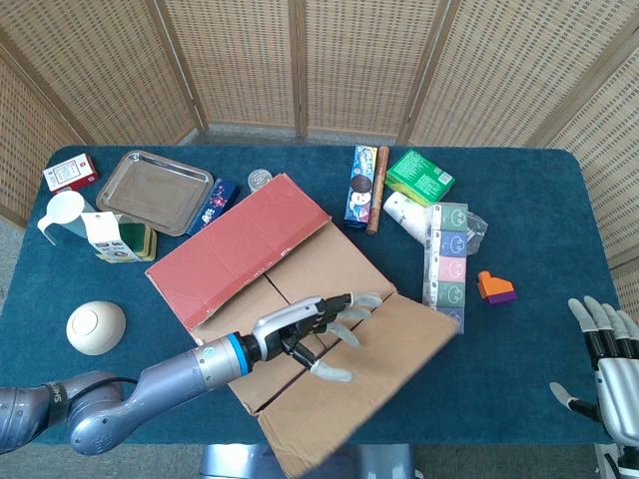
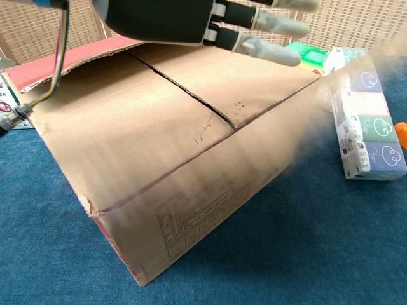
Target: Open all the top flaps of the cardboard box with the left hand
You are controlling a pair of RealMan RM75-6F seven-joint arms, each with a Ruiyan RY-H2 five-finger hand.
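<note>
Head view: brown cardboard box with red outer flaps (image 1: 290,299) sits mid-table on the blue cloth (image 1: 519,379). Left hand (image 1: 310,324) hovers over the near flap (image 1: 369,374), fingers spread, holding nothing. Right hand (image 1: 604,349) at the right edge, fingers apart, empty.

Chest view: left hand (image 2: 191,22) above box (image 2: 191,159), inner flaps closed.
</note>
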